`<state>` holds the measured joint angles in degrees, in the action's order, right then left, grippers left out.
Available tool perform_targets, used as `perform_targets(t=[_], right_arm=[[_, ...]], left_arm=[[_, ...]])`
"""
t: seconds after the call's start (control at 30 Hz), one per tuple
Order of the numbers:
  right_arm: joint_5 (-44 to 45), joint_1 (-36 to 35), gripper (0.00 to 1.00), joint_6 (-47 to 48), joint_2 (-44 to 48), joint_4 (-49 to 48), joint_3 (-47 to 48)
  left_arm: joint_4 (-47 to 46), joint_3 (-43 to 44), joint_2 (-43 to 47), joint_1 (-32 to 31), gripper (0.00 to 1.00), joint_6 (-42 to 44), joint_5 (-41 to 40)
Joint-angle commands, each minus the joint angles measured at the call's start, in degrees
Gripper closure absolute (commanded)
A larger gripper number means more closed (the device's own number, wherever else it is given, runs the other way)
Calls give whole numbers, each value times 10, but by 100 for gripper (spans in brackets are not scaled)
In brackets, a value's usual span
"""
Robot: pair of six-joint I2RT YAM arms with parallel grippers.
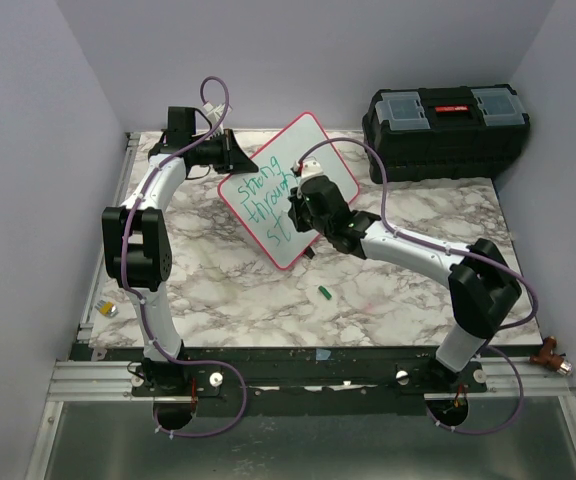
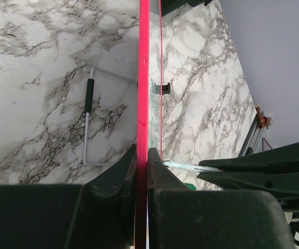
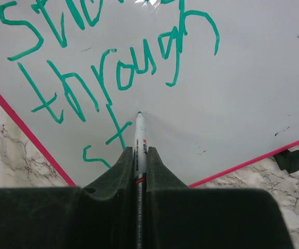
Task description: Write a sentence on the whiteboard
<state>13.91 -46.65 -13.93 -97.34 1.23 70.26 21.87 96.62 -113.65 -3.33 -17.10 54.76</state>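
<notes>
Whiteboard point(image 1: 313, 150) held tilted over the mid-far bench point(image 1: 398, 290), its far-left edge clamped in my left end effector point(image 2: 143, 155). Sentence point(image 3: 113, 72) reads "strong through st". Right end effector point(image 3: 139, 158) grasps marker point(image 3: 139, 129), tip on board. Marble surface, pale walls. Black toolbox point(image 1: 446, 128) far right; green cap point(image 1: 324, 293) near.

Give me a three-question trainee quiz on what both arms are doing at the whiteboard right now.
1. True or false: the left pincer is shut on the pink-red edge of the whiteboard.
2. Which letters start the third line of the green sentence? A) st B) gh C) lo
3. Fill in: the right pincer holds a ____ whose tip is at the board.
Key: 1 true; 2 A; 3 marker.
</notes>
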Motion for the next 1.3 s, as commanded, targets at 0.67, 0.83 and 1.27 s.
perform_targets(t=[0.67, 0.83, 1.27], right_arm=[[6, 1, 99, -16, 23, -6, -84], [-3, 1, 99, -26, 39, -4, -103], [11, 1, 99, -28, 20, -3, -70]], left_arm=[[-35, -12, 4, 0, 100, 42, -13], [-35, -12, 4, 0, 100, 42, -13], [-38, -15, 4, 0, 100, 39, -14]])
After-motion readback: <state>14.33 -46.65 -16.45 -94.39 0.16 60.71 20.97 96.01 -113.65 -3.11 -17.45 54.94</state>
